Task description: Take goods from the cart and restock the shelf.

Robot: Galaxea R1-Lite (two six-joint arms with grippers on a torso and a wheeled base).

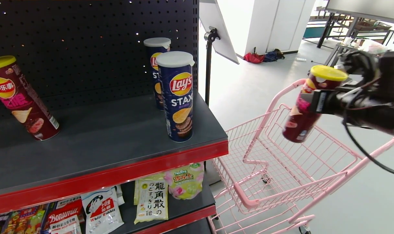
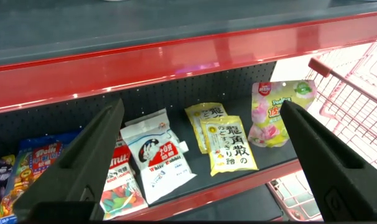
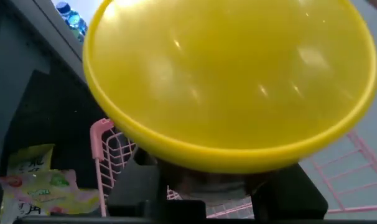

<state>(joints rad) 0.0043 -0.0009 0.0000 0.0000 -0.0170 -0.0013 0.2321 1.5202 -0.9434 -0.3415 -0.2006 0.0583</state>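
Maroon chip can [image 1: 297,126] pinched by right gripper [image 1: 310,97] over pink cart [image 1: 372,157], long axis near-upright, yellow lid [image 1: 328,73] uppermost.

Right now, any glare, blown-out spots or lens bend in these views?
Head view: floor and wall beyond the cart are blown out white; the left can leans, maybe lens bend. Left wrist view: lower shelf is shaded under the red edge, cart side washed bright. Right wrist view: small light glints on the lid of the held can.
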